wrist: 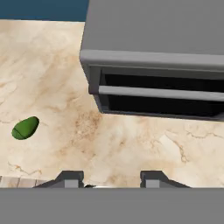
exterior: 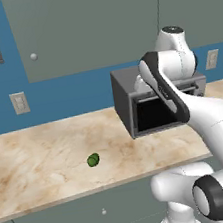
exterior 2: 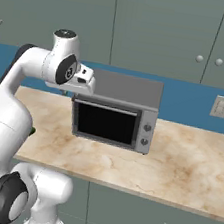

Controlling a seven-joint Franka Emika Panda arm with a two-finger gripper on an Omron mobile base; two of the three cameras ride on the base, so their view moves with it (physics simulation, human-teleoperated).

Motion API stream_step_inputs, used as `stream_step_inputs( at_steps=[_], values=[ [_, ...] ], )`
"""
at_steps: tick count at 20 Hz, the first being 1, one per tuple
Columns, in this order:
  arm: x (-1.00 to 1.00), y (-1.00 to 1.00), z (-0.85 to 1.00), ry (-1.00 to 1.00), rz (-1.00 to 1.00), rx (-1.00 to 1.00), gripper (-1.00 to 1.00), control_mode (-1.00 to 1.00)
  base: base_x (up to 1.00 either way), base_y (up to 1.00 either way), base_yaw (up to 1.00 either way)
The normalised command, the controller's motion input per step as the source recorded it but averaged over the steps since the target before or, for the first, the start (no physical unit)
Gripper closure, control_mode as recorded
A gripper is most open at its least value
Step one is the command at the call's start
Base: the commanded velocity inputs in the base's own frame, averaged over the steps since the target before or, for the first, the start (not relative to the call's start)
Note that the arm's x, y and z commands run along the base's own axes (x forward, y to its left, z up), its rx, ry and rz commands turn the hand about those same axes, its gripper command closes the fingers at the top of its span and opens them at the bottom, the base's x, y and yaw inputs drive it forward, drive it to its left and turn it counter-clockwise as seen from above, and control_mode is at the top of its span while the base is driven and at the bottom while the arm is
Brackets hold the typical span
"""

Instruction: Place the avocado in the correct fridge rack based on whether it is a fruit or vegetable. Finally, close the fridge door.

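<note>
The avocado is a small dark-green oval lying alone on the marble counter, left of the grey oven. In the hand view the avocado lies at the left, well away from my gripper. The two fingertips stand apart over bare counter with nothing between them. The hand hovers above the counter just in front of the oven's left corner. The fridge door is out of view.
A grey toaster oven stands on the counter at the back wall, its dark glass door facing forward. Grey upper cabinets hang above, and wall sockets sit on the blue backsplash.
</note>
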Motion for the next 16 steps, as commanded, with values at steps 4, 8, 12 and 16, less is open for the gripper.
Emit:
stream_step_inputs(
  at_steps=[4,8,12,16],
  values=[
    [-0.53,0.16,-0.05,-0.03,0.00,0.00,-1.00,-1.00,0.00,0.00,0.00],
    [-0.21,1.00,-0.72,0.08,-0.04,-0.22,-1.00,-1.00,0.00,0.00,0.00],
    [0.03,1.00,-0.90,0.14,-0.13,-0.24,-1.00,-1.00,0.00,0.00,0.00],
    [0.27,1.00,-0.61,0.09,-0.25,-0.04,-1.00,-1.00,0.00,0.00,0.00]
  ],
)
